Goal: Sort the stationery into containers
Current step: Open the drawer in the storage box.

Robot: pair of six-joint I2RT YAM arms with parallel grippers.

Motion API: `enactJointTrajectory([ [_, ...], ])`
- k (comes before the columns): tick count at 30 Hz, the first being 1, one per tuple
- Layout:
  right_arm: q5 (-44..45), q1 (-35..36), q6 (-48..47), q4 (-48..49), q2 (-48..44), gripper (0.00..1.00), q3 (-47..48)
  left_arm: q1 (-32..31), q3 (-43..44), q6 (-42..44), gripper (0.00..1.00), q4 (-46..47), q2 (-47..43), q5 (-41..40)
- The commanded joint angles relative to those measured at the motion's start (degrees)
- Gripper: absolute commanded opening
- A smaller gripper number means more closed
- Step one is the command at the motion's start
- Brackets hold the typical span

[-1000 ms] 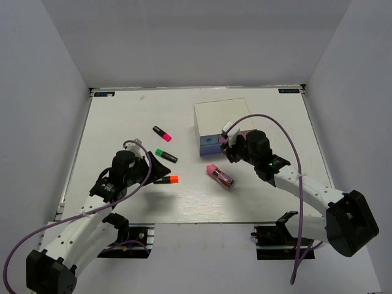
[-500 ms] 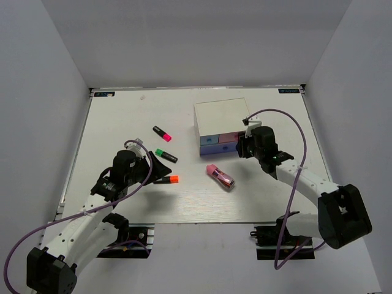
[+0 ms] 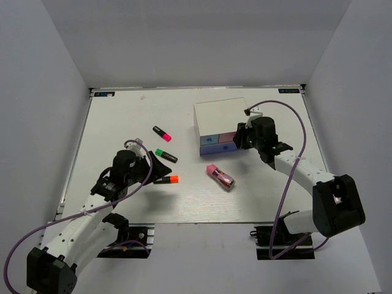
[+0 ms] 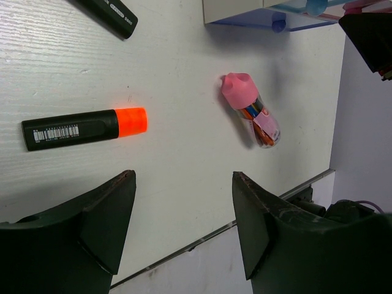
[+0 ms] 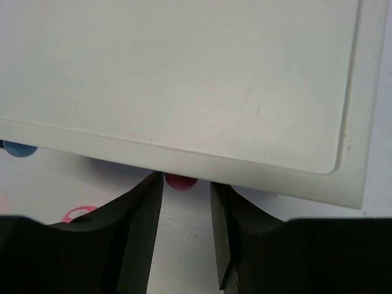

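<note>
The white-topped box (image 3: pixel 219 115) stands right of centre, with a light-blue front (image 3: pixel 210 140), a pink front (image 3: pixel 227 138) and a wide lower front (image 3: pixel 211 149). My right gripper (image 3: pixel 240 140) is open at the pink front; in the right wrist view (image 5: pixel 184 185) the pink knob (image 5: pixel 179 181) sits between its fingertips, untouched on the right side. My left gripper (image 3: pixel 163 170) is open and empty well above the orange-capped highlighter (image 3: pixel 166 179). The green-capped (image 3: pixel 165 155) and pink-capped (image 3: pixel 162 132) highlighters lie farther back. The pink-capped bottle of pencils lies in front of the box. The grey-silver block is out of view.
White walls close in the table (image 3: pixel 122 116) on three sides. In the left wrist view the orange highlighter (image 4: pixel 82 127) and pink-capped bottle of pencils lie ahead of the fingers, with the drawer knobs (image 4: pixel 278 24) at the top edge.
My right gripper has moved back and right from in front of the box to the pink drawer's knob. The left arm and the stationery have not moved.
</note>
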Motion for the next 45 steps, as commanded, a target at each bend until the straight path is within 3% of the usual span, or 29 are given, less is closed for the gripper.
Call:
enactJointTrajectory([
  [1, -2.0, -0.3, 1.5, 3.6, 0.6, 0.43, 3.3, -0.3, 0.4, 0.0, 0.74, 0.1, -0.8, -0.1],
  [6, -1.3, -0.2, 2.5, 4.9, 1.3, 0.43, 3.8, -0.3, 0.4, 0.0, 0.74, 0.1, -0.1, -0.1],
  [8, -1.4, -0.4, 2.8, 5.1, 1.6, 0.38, 3.8, -0.3, 0.4, 0.0, 0.74, 0.1, -0.1, -0.1],
  [12, -2.1, -0.4, 2.5, 5.1, 1.7, 0.15, 3.3, -0.3, 0.4, 0.0, 0.74, 0.1, 0.4, -0.1],
  [16, -3.7, -0.2, 2.1, 3.9, -0.6, 0.08, 0.9, -0.3, 0.4, 0.0, 0.74, 0.1, -0.1, -0.1],
  [34, -7.8, 0.4, 6.6, -5.9, -22.4, 0.06, -16.1, -0.3, -0.3, -1.1, 0.75, 0.6, 4.9, -0.6],
  [37, -8.1, 0.4, 7.3, -7.7, -23.0, 0.21, -17.3, -0.3, 1.0, -1.1, 0.75, -0.4, 7.3, -0.6],
  [38, -8.4, 0.4, 7.2, -7.3, -23.2, 0.44, -17.5, -0.3, 1.0, -1.1, 0.75, -1.0, 7.9, -1.1],
  [40, -10.4, 0.5, 6.3, -6.7, -23.0, 0.6, -17.4, -0.3, 1.6, -1.1, 0.75, -1.6, 9.4, -1.1],
  [42, -12.8, 0.3, 4.0, -6.7, -23.2, 0.66, -17.3, -0.3, 2.1, -1.1, 0.75, -2.9, 10.5, -1.1],
  [45, -18.4, 0.5, -0.4, -6.7, -23.8, 0.6, -18.0, -0.3, 3.2, -1.1, 0.75, -4.5, 11.8, -2.2],
])
